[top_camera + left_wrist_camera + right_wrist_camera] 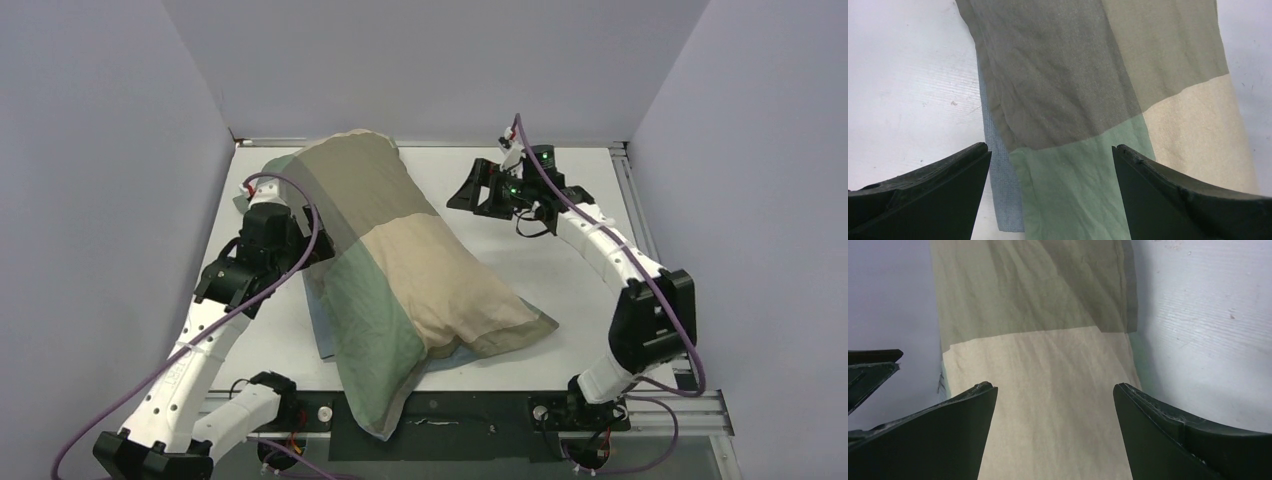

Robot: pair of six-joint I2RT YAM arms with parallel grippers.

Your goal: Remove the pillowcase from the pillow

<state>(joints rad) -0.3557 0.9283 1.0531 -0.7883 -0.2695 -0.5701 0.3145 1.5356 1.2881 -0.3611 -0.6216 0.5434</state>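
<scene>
Left claw (1050, 150) & right claw (1054, 387) spread, empty; deep pinch on pillowcase (400, 260) may snag pillow too (hidden inside).

The top external camera is looking down from behind the near edge over the surface (560, 290). Wrist cameras are peering closely past the left tool (1049, 146) and right tool (1054, 385); all are showing the pillowcase (400, 250).
</scene>
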